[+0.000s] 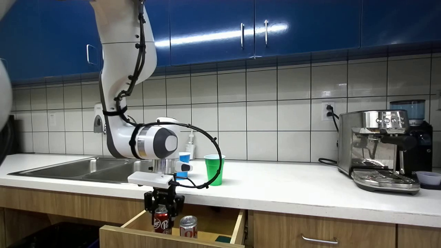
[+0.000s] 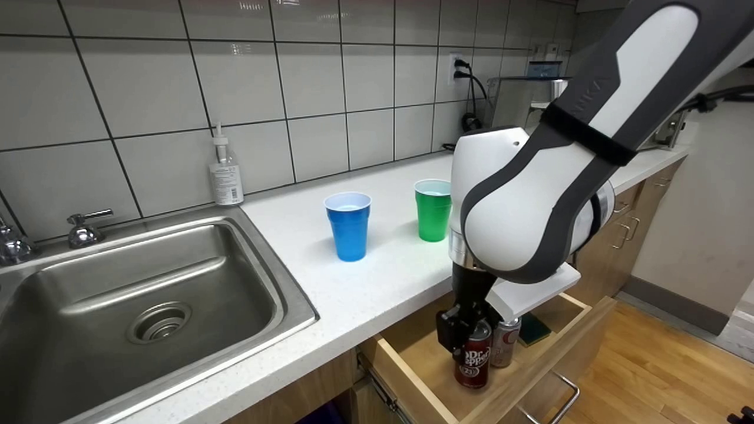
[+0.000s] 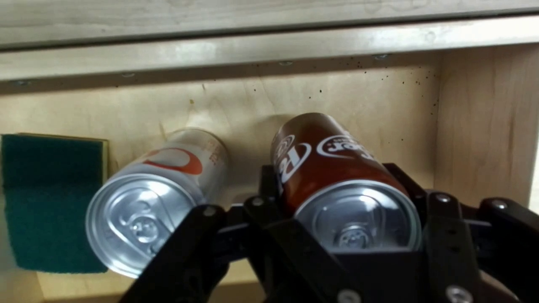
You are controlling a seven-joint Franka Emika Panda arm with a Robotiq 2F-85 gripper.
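Observation:
My gripper [image 1: 162, 217] points down into the open wooden drawer [image 1: 238, 227]. Its black fingers lie on both sides of a red Dr Pepper can [image 1: 162, 224], against its sides near the top. In the wrist view, the gripper [image 3: 334, 176] is shut on this can [image 3: 320, 168], whose lid faces the camera. The can stands about upright; I cannot tell whether its base touches the drawer floor. A silver can [image 3: 181, 164] stands beside it, close to one finger. A dark green sponge [image 3: 50, 202] lies beyond the silver can. Both cans also show in an exterior view, red [image 2: 472, 359] and silver [image 2: 505, 344].
The white counter [image 2: 283, 353] overhangs the drawer. A blue cup [image 2: 349, 229] and a green cup [image 2: 433, 215] stand on it, close to the arm. A steel sink [image 2: 247, 306], a soap bottle [image 2: 226, 176] and a coffee machine [image 1: 375, 151] are further off. Blue cabinets [image 1: 210, 31] hang above.

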